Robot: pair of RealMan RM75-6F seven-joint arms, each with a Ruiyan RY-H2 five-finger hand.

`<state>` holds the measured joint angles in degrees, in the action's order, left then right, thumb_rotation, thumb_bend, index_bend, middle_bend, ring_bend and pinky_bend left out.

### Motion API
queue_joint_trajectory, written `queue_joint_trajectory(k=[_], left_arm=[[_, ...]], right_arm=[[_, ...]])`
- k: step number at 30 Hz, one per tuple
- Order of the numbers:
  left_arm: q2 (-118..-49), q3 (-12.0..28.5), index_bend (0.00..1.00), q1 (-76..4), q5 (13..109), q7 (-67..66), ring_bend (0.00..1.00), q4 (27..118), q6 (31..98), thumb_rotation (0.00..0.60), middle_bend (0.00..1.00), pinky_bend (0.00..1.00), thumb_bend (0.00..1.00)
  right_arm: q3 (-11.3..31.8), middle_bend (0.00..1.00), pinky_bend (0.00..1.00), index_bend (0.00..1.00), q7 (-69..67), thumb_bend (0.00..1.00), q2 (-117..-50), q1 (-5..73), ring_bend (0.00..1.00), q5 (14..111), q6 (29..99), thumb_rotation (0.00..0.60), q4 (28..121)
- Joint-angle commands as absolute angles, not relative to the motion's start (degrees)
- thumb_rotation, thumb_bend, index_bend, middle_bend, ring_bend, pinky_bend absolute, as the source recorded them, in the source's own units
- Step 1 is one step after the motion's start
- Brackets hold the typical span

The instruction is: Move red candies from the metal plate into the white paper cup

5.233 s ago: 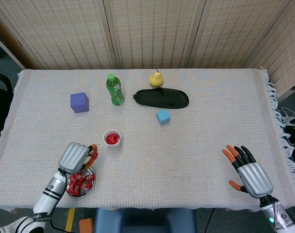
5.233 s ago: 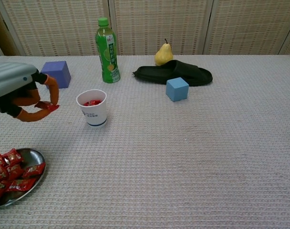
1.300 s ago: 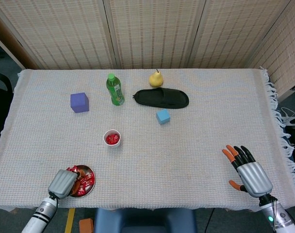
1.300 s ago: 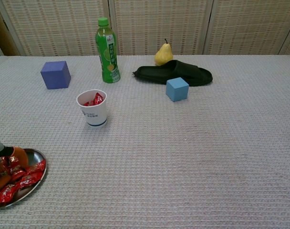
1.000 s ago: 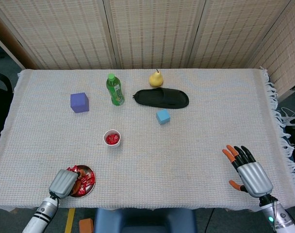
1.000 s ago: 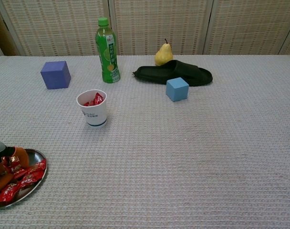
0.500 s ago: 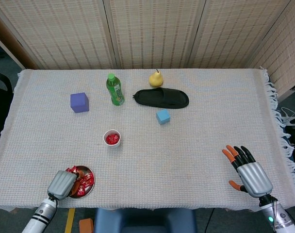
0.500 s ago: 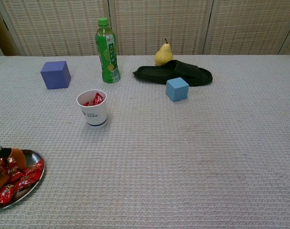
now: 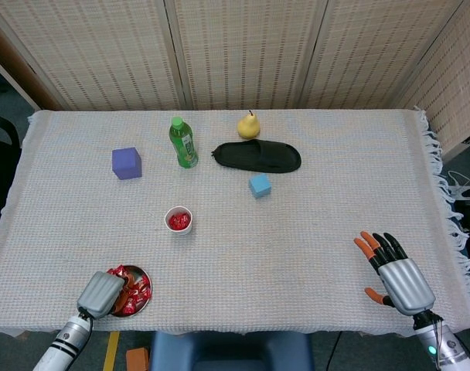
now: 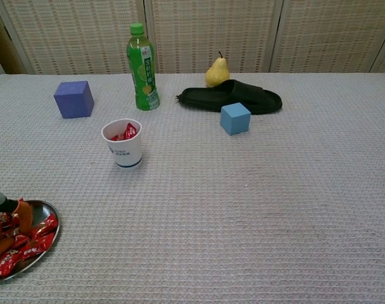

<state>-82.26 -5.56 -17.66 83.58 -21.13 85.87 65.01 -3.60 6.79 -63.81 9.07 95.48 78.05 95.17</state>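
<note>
A small metal plate (image 9: pixel 150 294) with red candies (image 9: pixel 137 287) sits at the table's front left edge. My left hand (image 9: pixel 101 294) is lowered over its left side, fingers curled down among the candies; the chest view shows the left hand (image 10: pixel 4 221) at the frame's edge, fingertips (image 10: pixel 23 211) touching the red candies (image 10: pixel 35 241) in the plate (image 10: pixel 56 231). Whether a candy is pinched is hidden. The white paper cup (image 9: pixel 178 219) stands behind the plate with red candies inside; the cup (image 10: pixel 123 145) is apart from the hand. My right hand (image 9: pixel 393 274) rests at the front right, fingers spread, holding nothing.
A purple cube (image 9: pixel 126 163), a green bottle (image 9: pixel 183 143), a yellow pear (image 9: pixel 249 125), a black slipper (image 9: pixel 257 156) and a blue cube (image 9: pixel 259 185) lie across the back half of the table. The table's front edge runs just below the plate.
My left hand stays over the plate, its fingers shifting slightly among the candies. The right hand has not moved.
</note>
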Motion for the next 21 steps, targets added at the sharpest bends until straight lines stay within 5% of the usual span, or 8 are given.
queue_joint_trajectory(k=[1,21], left_arm=[[-82.1,-5.6,0.52,-17.9,83.3,-22.0,1.0,86.2,64.5,0.6,1.0,1.0,0.38],[-82.0,-5.2,0.62,-17.0,84.9,-21.3,1.0,86.1,67.3,0.6,1.0,1.0,0.38]], right_arm=[[-3.6,0.0,0.0,0.0,6.7,0.1,-63.8,9.1,0.0,95.5,78.0,0.6,95.2],[-3.8,0.0,0.0,0.0,6.9,0.1,-63.7,8.9,0.0,95.9,78.3,0.6,95.4]])
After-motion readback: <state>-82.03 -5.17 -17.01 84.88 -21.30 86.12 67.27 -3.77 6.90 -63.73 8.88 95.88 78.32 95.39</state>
